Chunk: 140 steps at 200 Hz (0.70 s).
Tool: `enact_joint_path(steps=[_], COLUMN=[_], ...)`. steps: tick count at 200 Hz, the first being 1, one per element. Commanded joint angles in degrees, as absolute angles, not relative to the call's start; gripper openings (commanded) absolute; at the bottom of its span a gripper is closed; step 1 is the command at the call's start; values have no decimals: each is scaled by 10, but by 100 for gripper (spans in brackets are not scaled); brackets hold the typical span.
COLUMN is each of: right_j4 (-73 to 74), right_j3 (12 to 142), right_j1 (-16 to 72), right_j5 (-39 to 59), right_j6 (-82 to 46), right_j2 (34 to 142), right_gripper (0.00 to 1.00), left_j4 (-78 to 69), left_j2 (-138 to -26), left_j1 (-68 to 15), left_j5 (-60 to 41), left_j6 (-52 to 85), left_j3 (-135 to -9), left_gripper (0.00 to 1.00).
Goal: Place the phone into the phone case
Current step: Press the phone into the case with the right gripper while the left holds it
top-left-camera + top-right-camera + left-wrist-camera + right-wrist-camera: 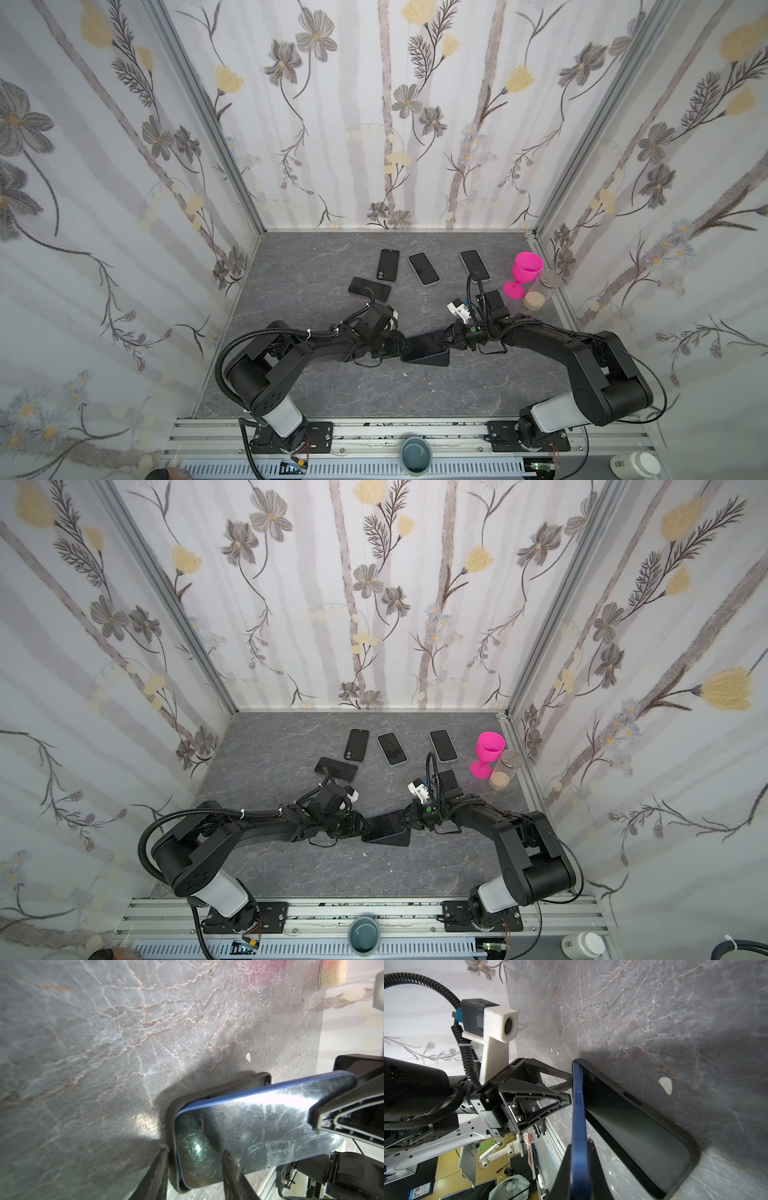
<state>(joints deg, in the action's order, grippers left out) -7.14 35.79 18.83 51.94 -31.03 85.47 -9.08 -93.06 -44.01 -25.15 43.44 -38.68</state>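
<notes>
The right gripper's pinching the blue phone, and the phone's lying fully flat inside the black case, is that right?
Not flat. In the right wrist view the blue phone, pinched by the right gripper, stands tilted: only its end away from that gripper sits in the black case, the pinched end raised clear.

Pink goblet (527, 266) beside glass jar (542, 291); teal cup (416, 455) on rail (374, 429)
</notes>
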Motion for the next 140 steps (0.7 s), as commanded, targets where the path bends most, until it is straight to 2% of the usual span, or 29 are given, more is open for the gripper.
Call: enact_joint_path(steps=[1, 108, 140], right_j4=[-83, -47, -62], right_j3=[346, 297, 292], right_j1=[184, 159, 153], right_j5=[497, 498, 474], right_j6=[-315, -312, -298], right_j2=[857, 870, 861], right_gripper=[0, 0, 0], left_j4=[-148, -190, -146], left_j2=[-920, -910, -876], left_j1=[-446, -461, -457], left_j5=[-287, -286, -239], left_j6=[455, 501, 470], left_j3=[-385, -354, -368], left_gripper=[40, 40, 40])
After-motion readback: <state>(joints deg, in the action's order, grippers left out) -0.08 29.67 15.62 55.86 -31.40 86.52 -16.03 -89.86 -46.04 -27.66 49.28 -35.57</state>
